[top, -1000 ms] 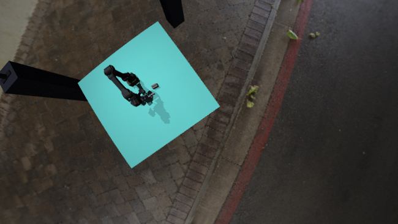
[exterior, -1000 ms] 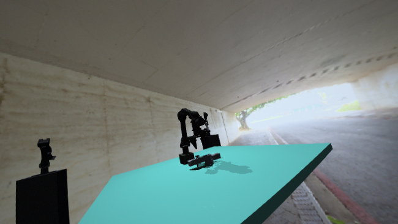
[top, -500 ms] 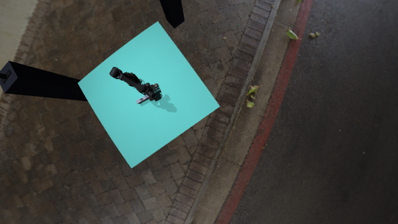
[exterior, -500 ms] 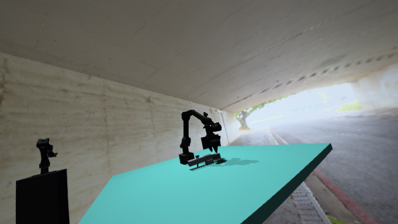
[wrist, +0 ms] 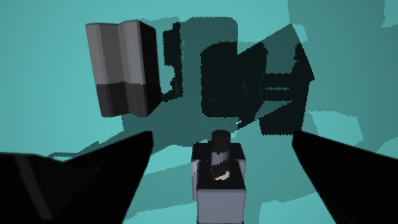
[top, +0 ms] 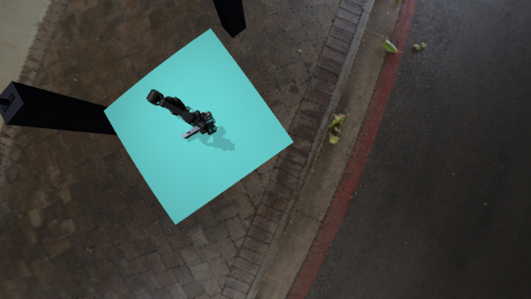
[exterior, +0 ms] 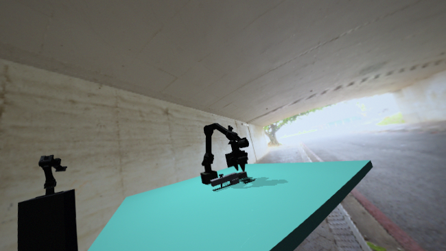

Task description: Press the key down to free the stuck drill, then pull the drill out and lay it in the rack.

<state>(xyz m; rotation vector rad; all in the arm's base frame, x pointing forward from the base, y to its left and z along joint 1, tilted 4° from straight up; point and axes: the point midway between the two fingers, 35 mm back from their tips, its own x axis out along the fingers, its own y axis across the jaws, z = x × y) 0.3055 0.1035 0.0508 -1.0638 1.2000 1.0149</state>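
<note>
My gripper (wrist: 222, 138) (exterior: 240, 170) is open and empty, pointing down. In the wrist view its two dark fingers stand wide on either side of the near end of the grey holder (wrist: 221, 206) (exterior: 224, 180) (top: 189, 133). A dark round stub (wrist: 220, 142), which looks like the drill's end, sticks out of the holder between the fingers, not gripped. The grooved grey rack (wrist: 113, 56) lies upper left in the wrist view, apart from the holder, and nothing lies in its groove. I cannot make out the key; the wrist view cuts off most of the holder.
Everything stands on the turquoise table top (top: 176, 184) (exterior: 171, 219). Dark arm shadows cover the area around the rack and holder. A black pedestal with another arm (exterior: 50, 171) stands beyond the table's left side.
</note>
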